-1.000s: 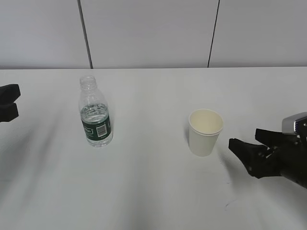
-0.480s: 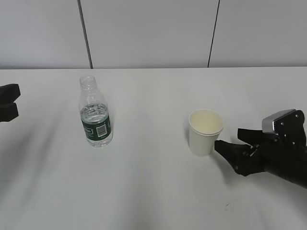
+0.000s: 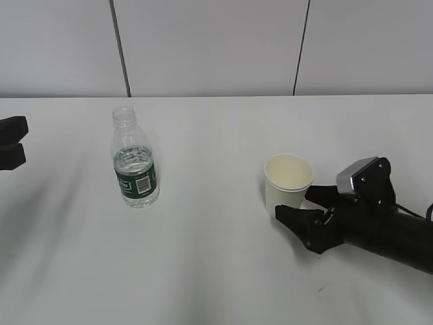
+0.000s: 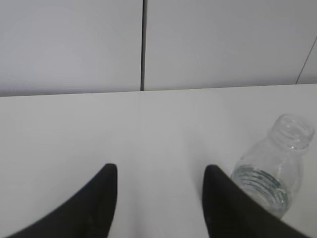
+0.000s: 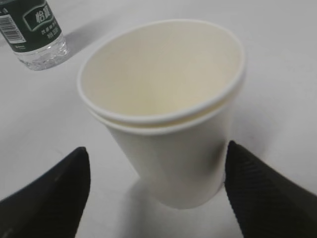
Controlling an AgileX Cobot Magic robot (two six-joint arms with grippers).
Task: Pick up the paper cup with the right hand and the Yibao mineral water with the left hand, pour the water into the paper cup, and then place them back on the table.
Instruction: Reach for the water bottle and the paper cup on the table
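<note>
Right pincer [image 3: 302, 205] spread wide; left pincer [image 4: 161, 171] half open, low.

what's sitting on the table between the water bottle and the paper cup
Nothing. In the exterior view, only bare white table lies between the Yibao mineral water and the paper cup.

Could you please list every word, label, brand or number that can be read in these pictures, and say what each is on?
"怡寶", white characters on the dark green label of the Yibao mineral water, right wrist view.
Barcode with digits on the label's white panel: too small to read.
Smaller print beneath the brand name: blurred.
The paper cup: plain, no text.
The right hand: no readable marking.
</note>
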